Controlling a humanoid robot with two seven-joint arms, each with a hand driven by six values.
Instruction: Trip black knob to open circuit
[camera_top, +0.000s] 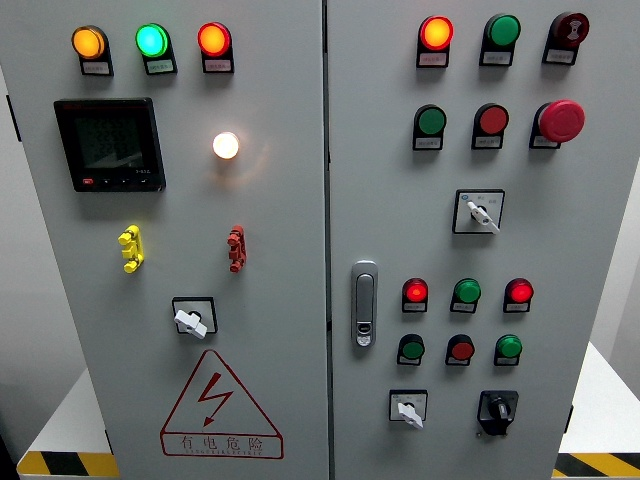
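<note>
Black knob (497, 409) at lower right of the frame, on the right-hand cabinet door (590, 250), bottom row, just right of a white-handled rotary switch (408, 408) and below a green pushbutton (509, 348). Mounted flush on a small dark plate, with a short raised bar pointing roughly downward. Neither left nor right hand anywhere in view, so nothing to report about fingers released, clenched or grasping. Nothing touching the knob yet; task apparently not begun. Likely a rigid plastic selector, fixed to the panel, turning stiffly against a spring detent rather than lifting or sliding. Smooth surface, possibly slick. Best taken by pinching the raised bar across its two flat sides, then twisting about its centre. Little room beside it, with the white-handled switch near on the left
</note>
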